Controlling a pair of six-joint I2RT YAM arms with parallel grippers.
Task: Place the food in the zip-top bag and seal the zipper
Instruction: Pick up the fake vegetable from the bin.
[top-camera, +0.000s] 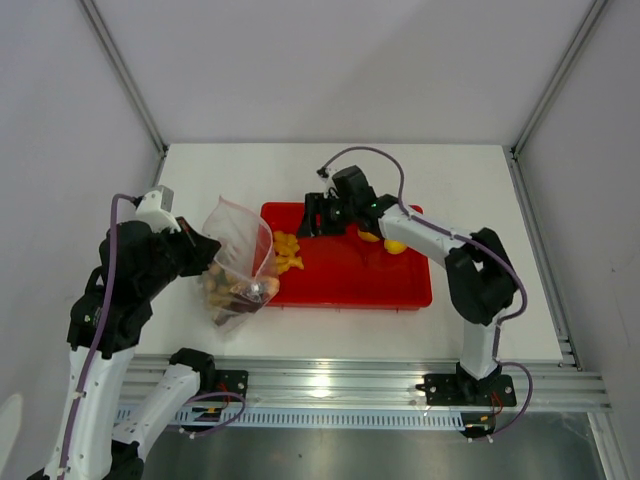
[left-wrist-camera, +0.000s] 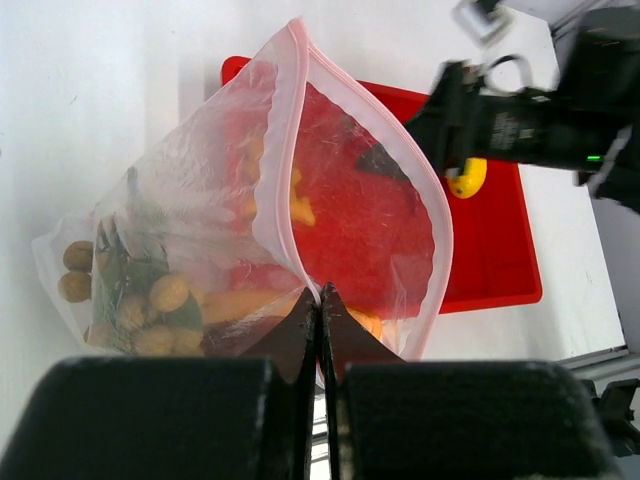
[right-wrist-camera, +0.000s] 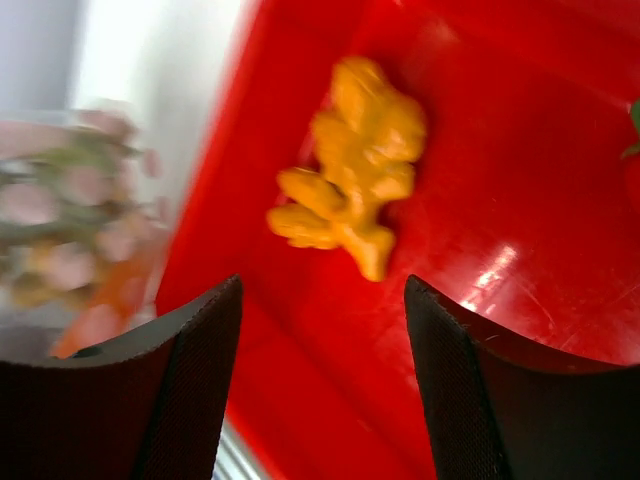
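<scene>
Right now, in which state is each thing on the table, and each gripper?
zip-top bag, mouth open, held at its rim
zipper, unsealed
left gripper, shut on the bag's rim
right gripper, open and empty, near the orange chunks
orange chunks, loose in the red tray
yellow fruits, in the tray
tan round fruits, inside the bag

Setting: robotics laboratory test cell. Indicators: a plain white table (top-camera: 480, 180) under the left gripper (top-camera: 205, 250) and right gripper (top-camera: 316, 216), enclosed beyond and to both sides of them by bare grey panels (top-camera: 60, 120) in aluminium struts (top-camera: 125, 80); a slotted aluminium rail (top-camera: 330, 385) behind the grippers carrying the bolted arm bases (top-camera: 468, 386); purple cable (top-camera: 365, 151) looped exposed just behind the right gripper
</scene>
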